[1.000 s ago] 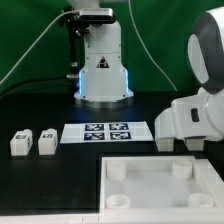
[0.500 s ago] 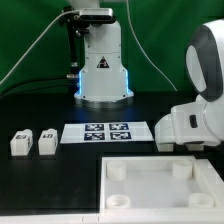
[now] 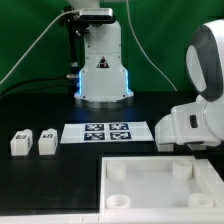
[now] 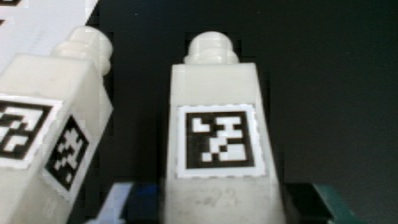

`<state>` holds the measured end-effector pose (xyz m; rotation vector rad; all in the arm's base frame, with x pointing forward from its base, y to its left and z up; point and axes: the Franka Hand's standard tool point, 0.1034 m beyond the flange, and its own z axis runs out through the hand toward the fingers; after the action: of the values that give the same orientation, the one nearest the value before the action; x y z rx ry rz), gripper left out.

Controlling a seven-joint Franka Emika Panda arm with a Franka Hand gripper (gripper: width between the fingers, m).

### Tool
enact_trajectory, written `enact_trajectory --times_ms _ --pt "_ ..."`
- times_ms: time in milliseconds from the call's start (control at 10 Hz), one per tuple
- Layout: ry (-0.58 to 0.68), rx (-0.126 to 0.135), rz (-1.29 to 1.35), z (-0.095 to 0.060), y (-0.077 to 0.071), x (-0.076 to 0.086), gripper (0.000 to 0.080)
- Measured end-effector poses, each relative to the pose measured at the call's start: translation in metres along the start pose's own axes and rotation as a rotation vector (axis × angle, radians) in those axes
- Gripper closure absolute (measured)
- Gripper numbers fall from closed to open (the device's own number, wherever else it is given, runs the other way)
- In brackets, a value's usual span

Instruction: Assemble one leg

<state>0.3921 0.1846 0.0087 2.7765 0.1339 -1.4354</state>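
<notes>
Black table (image 3: pixel 40 190).
- Two legs (image 3: pixel 19 143) (image 3: pixel 46 142): white posts, tagged faces, side by side and just apart, at the exterior view's left.
- Marker board (image 3: pixel 105 132): flat white strip with four tags, near the middle, to the exterior view's right of the legs.
- Tray (image 3: pixel 150 180): large, white, square, nearest the camera, with round sockets (image 3: pixel 119 171) at its corners.
- Arm (image 3: pixel 195 120): white housing low at the exterior view's right, behind the tray's far edge; jaws hidden.
- Robot base (image 3: pixel 103 70): white, at the back, before a green backdrop (image 3: pixel 30 40).
</notes>
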Motion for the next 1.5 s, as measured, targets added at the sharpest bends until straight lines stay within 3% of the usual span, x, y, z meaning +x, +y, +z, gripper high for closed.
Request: enact_trajectory --times_ms 700,800,1000,1100,1200,1300,1400,1500 --pt "0.002 0.001 -0.002 -0.001 0.001 0.0 0.0508" --pt "0.028 0.008 -0.027 -0.015 0.005 -0.002 0.0508" --pt "0.095 0.023 -0.081 -0.065 0.021 -0.027 0.0508" --pt "0.183 0.029 -0.096 -0.091 0.027 -0.033 0.0508" --pt "0.299 0.03 -0.094 -0.114 0.033 -0.051 0.0507" --pt "0.42 0.024 -0.088 -0.121 0.036 -0.065 0.0507" --pt "0.503 0.025 -0.084 -0.116 0.036 -0.062 0.0507" --pt "0.618 0.029 -0.082 -0.122 0.036 -0.054 0.0507"
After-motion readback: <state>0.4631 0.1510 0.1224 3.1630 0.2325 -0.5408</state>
